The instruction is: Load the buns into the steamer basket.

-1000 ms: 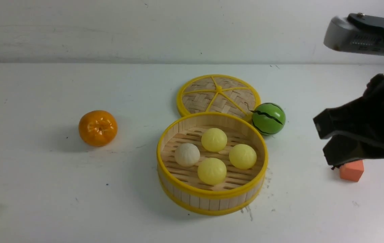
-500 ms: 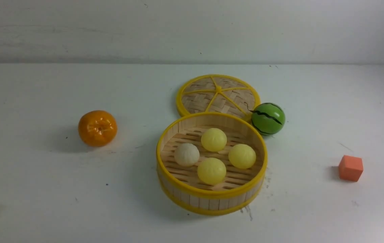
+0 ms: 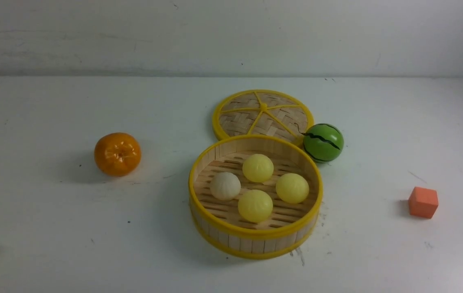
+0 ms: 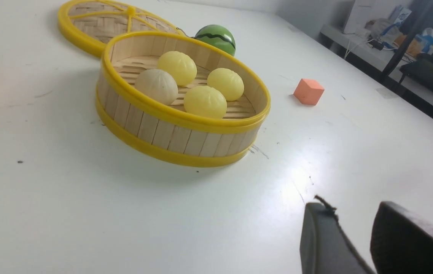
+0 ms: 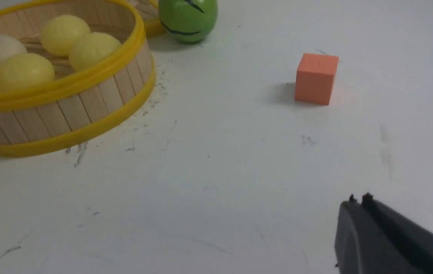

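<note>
All four buns [image 3: 258, 188] sit inside the basket [image 3: 256, 238], frame centre — placing looks finished. Left gripper [image 4: 353, 236] spread and empty, right gripper [image 5: 358, 201] pressed together, holding nothing. Next — probably just parking, nothing left to pick.

Four buns [image 3: 258, 187], one steamer basket [image 3: 256, 235]

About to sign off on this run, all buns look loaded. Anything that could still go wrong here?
Little remains. All four buns sit loose in the steamer basket, so a knock to it could perhaps roll them. The lid touches or overlaps its far rim, and the green striped ball sits close beside it.
</note>
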{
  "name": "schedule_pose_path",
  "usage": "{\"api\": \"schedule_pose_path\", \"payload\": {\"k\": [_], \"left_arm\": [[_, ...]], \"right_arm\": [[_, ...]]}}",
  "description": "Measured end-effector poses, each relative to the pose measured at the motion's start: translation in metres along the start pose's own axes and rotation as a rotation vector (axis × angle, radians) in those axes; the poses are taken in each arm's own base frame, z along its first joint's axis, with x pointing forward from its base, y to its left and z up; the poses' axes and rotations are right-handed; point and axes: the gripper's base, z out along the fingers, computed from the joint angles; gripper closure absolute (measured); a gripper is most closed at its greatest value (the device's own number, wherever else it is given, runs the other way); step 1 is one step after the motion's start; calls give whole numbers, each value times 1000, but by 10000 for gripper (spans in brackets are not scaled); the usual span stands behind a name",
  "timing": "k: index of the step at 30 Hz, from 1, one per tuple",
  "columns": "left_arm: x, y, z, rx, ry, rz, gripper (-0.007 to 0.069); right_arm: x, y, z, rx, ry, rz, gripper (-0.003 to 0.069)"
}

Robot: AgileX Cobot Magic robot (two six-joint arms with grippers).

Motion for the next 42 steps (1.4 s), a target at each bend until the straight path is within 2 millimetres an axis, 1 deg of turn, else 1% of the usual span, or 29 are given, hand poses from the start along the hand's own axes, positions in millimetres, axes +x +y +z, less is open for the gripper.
{"api": "schedule_pose_path", "payload": {"k": [24, 27, 28, 29, 31, 32, 33, 35, 36, 37, 39, 40, 41, 42], "left_arm": [[0, 0, 0, 0, -1, 0, 417], [-1, 2, 1, -6, -40, 24, 417], [-2, 4, 2, -17, -91, 50, 417], [-1, 7, 3, -43, -146, 59, 422], [-1, 10, 4, -69, -184, 55, 430], [0, 16, 4, -130, -252, 36, 457], [0, 22, 2, -201, -321, 13, 501], [5, 30, -1, -298, -372, -24, 572], [5, 31, -1, -310, -375, -23, 580], [9, 36, -4, -392, -396, -36, 637], [16, 41, -6, -476, -346, -46, 638], [22, 43, -6, -523, -288, -53, 638], [25, 44, -6, -532, -260, -60, 638], [36, 47, -5, -580, -150, -88, 638]], "right_arm": [[0, 0, 0, 3, -1, -7, 660], [0, 0, 0, 3, -1, -7, 658], [0, 0, 0, 3, -1, -7, 658], [0, 0, 0, 3, -1, -7, 657], [0, 0, 0, 3, -1, -7, 656], [0, 0, 0, 3, -1, -7, 655], [0, 0, 0, 3, -1, -7, 655], [0, 0, 0, 3, -1, -7, 651], [0, 0, 0, 3, -1, -7, 651], [0, 0, 0, 3, -1, -7, 648], [0, 0, 0, 3, -1, -7, 646], [0, 0, 0, 3, -1, -7, 644], [0, 0, 0, 3, -1, -7, 643], [0, 0, 0, 3, -2, -7, 641]]}}
